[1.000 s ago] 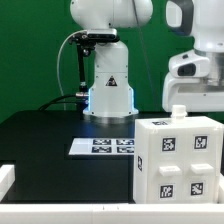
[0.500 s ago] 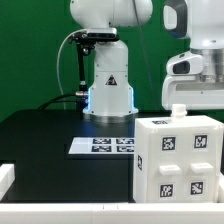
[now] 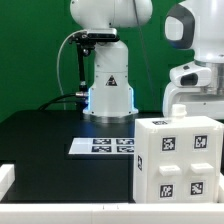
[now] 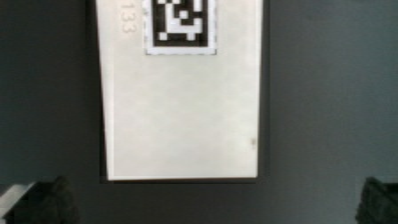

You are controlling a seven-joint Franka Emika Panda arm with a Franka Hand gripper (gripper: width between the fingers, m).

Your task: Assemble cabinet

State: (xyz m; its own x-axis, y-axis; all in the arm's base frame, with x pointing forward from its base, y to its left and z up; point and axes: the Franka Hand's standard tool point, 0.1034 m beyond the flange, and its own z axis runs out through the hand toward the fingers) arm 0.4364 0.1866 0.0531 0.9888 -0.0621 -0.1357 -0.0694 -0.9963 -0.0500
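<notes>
One black table [image 3: 40, 140] carries, from the exterior view's left, one marker board [image 3: 100, 146] lying before the arm's base [image 3: 108, 95], and one cabinet [image 3: 175, 165] at the near right. The cabinet stands as a single closed white box, with four tags [image 3: 168, 145] countable on its front faces and more on top. Only one separate loose part shows, so the build looks far along, with perhaps only a last fitting left. One gripper [image 4: 214, 203] hangs over a long white panel with one tag, its fingers [image 4: 45, 200] spread wide, holding nothing.
</notes>
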